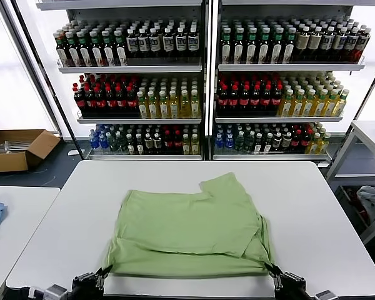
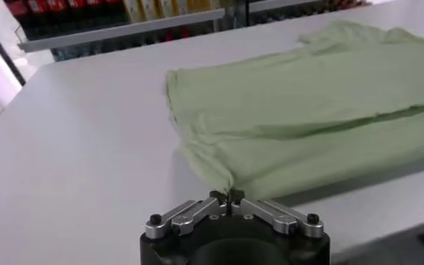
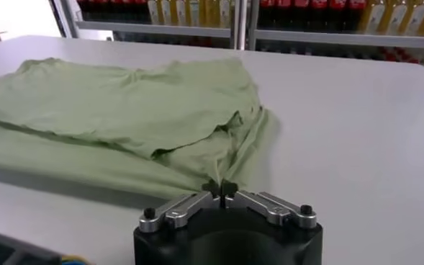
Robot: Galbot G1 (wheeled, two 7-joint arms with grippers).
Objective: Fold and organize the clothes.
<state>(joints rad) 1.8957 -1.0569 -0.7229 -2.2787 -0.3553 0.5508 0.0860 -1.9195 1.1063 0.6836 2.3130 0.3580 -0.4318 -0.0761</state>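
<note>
The green shirt (image 1: 187,231) lies plain side up, partly folded, mid-desk (image 1: 312,200) toward the 6 o'clock edge, with one sleeve poking out at about 1 o'clock. The left tool (image 1: 104,273) sits at its 7 o'clock corner, tips pinched on the hem. The right tool (image 1: 273,271) is at the 5 o'clock corner, clenched on the fabric there. Bottle shelves (image 1: 200,87) stand behind at 12.
</note>
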